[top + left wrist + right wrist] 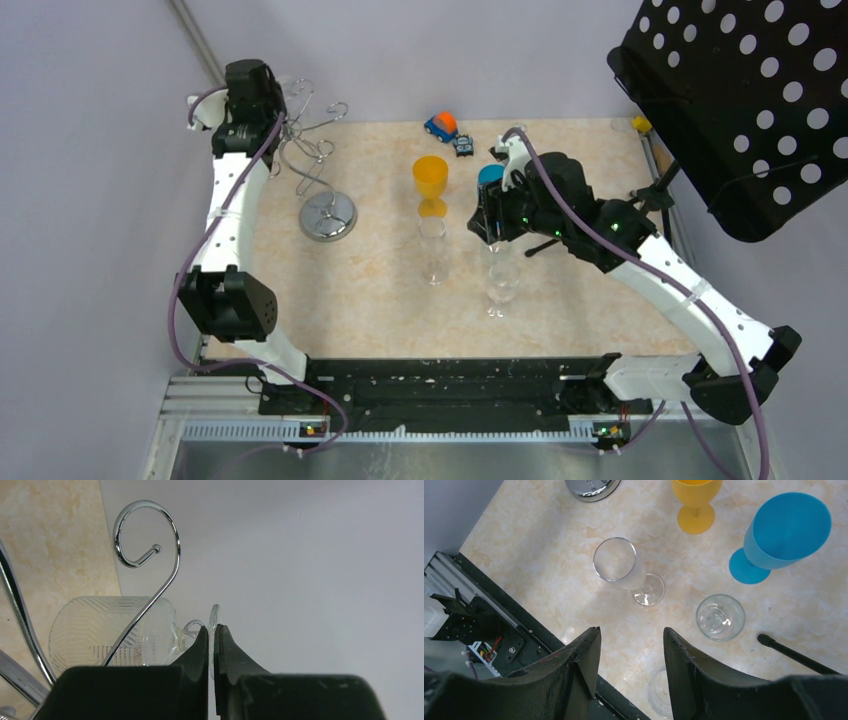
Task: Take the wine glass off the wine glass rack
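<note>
Rack (328,215): one, chrome wire, at the far left of the table.
Wine glass (110,635): one, with a ribbed bowl. It lies sideways up by the rack's hooks, and one curled arm crosses in front of it.
Left gripper (212,645): almost closed, pinching the wine glass's thin foot.
Goblets: two, a yellow goblet (431,180) and a blue goblet (490,175).
Clear glasses on the table: three, namely a flute (621,567), a short glass (720,617) and a cut-off glass (659,695).
Right gripper (631,655): part open, holding nothing, above the clear glasses.
</note>
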